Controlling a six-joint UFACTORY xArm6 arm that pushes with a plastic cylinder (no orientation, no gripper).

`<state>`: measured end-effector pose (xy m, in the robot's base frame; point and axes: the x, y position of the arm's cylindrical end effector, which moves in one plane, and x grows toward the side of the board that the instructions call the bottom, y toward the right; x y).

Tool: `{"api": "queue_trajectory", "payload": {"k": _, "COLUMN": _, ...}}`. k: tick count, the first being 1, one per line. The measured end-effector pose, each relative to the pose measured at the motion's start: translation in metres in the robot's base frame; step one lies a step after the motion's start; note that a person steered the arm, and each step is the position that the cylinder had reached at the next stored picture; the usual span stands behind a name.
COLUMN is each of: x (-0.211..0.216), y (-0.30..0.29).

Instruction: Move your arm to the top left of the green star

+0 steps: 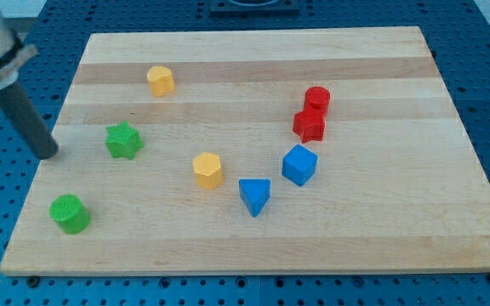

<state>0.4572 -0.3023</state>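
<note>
The green star (123,140) lies on the left part of the wooden board (253,246). My dark rod comes down from the view's top left corner. My tip (49,154) rests on the board near its left edge, to the left of the green star and slightly below its middle, a clear gap apart from it. A green cylinder (70,213) stands below the tip and below left of the star.
A yellow block (161,81) lies above and right of the star. Another yellow block (208,170) lies right of it. A blue triangle (254,196), a blue cube (299,164), a red star (310,125) and a red cylinder (317,99) lie right of centre.
</note>
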Motion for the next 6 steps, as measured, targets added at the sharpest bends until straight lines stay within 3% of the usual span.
{"api": "queue_trajectory", "payload": {"k": 3, "x": 0.014, "y": 0.016}}
{"api": "queue_trajectory", "payload": {"k": 4, "x": -0.056, "y": 0.011}}
{"api": "queue_trajectory", "payload": {"k": 5, "x": -0.059, "y": 0.087}}
{"api": "queue_trajectory", "payload": {"k": 6, "x": -0.039, "y": 0.089}}
